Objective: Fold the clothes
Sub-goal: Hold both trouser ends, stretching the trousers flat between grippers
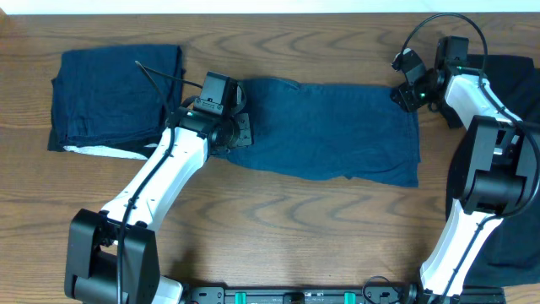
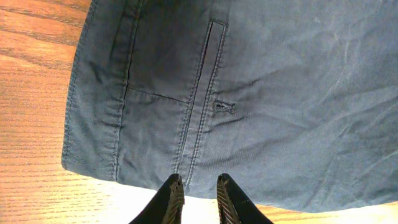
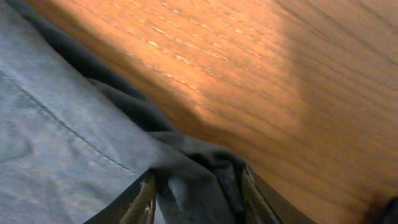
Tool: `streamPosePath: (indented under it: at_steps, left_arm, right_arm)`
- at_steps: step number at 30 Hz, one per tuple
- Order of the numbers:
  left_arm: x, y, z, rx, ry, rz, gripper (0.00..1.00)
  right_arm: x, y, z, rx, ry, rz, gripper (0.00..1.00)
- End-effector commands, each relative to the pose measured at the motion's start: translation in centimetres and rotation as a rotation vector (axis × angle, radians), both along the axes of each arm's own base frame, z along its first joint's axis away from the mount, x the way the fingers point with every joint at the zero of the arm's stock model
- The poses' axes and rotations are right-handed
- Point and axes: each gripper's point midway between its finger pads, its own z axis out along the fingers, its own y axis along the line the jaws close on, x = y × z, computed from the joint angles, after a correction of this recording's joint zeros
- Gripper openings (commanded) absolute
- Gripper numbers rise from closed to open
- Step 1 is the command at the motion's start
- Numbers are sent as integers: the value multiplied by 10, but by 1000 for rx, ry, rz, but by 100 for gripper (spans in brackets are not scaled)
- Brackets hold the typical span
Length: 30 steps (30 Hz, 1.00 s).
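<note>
Counter [image 1: 295, 219]: wood-grained; carried three dark garments in a row, seen from overhead.
Folded garment [image 1: 118, 97]: dark navy, lay at the far left as a compact, squared stack; judged finished. Sat on something white [image 1: 105, 152] along its near edge, too little of it showing to name.
Left claw [image 2: 196, 194]: stood at the left end of the denim-like garment, tips over its stitched hem. Fingers drawn close with a narrow gap between them; whether cloth was pinched there or only hovered over could not be told.
Denim-like garment [image 1: 329, 127]: navy, lay in the middle of the counter as a long flat band, running from the left claw to the right claw. Showed stitched seams and a pocket slit in the left wrist view. Judged to be the piece in hand: already narrowed lengthwise, not yet doubled end to end.
Right claw [image 3: 196, 193]: sat at the far right corner of the denim-like garment, fingers part open around a bunched fold of its cloth, with bare counter just beyond.
Black garment [image 1: 506, 169]: lay at the far right, partly under the right arm, loose and irregular in outline; judged untouched.
Progress: one piece done, one midway, one waiting; roughly the first half behind, as far as visible.
</note>
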Motion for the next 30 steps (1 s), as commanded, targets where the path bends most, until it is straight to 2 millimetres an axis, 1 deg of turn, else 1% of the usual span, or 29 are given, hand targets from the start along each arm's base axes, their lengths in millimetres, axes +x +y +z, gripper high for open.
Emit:
streamPosePath:
  at_steps: [1, 3, 7, 9, 11, 13, 19, 20, 24, 27, 30]
  left_arm:
    - [2, 3, -3, 18, -1, -3, 22]
    - [2, 3, -3, 18, -1, -3, 22]
    - [2, 3, -3, 18, 0, -3, 22]
    - [2, 3, -3, 18, -1, -4, 22]
    - [2, 3, -3, 18, -1, -4, 22]
    - [2, 3, -3, 18, -1, -4, 22]
    - [2, 3, -3, 18, -1, -3, 22]
    - [2, 3, -3, 18, -1, -3, 22]
    - [2, 3, -3, 18, -1, -4, 22]
    - [2, 3, -3, 18, -1, -3, 22]
    - [2, 3, -3, 18, -1, -4, 22]
  right_arm:
    - [-4, -1, -10, -32, 20, 5, 42]
    - [-4, -1, -12, -31, 24, 5, 40]
    - [-7, 0, -22, -26, 46, 6, 37]
    - [-8, 2, -27, -15, 54, 11, 33]
    - [-7, 4, -27, -7, 51, 14, 27]
    - [-4, 5, -22, 2, 35, 14, 23]
    - [3, 3, -2, -3, -15, 5, 18]
    - [4, 3, 2, -2, -20, 0, 16]
    - [5, 5, 19, 11, -41, -16, 1]
    - [3, 10, 27, 23, -41, -12, 1]
    - [-1, 20, 27, 31, -23, 1, 1]
